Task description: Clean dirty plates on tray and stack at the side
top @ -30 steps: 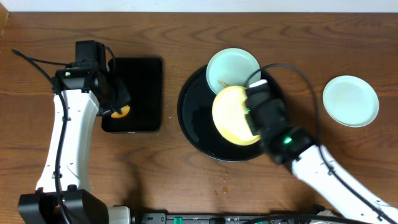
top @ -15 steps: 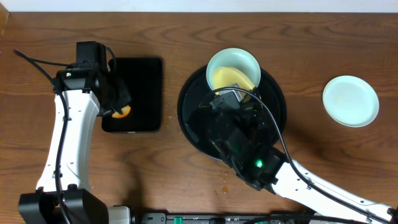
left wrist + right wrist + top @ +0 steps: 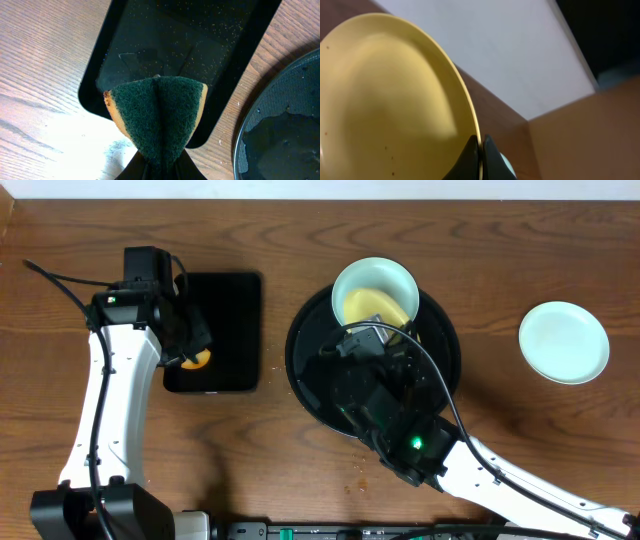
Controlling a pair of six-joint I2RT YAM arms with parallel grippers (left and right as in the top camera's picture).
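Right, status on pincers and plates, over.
Left pincer shut on sponge over rectangular tray edge. Right pincer shut on yellow plate, tilted above mint plate. No obstruction seen.

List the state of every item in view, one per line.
yellow plate, tilted up, rim pinched in right tool
mint plate, lying at round tray far edge, partly covered
side mint plate, flat on table, looks clean
sponge, folded, clamped in left tool
rectangular tray, crumb-speckled

Yellow plate over mint plate, round tray rim.
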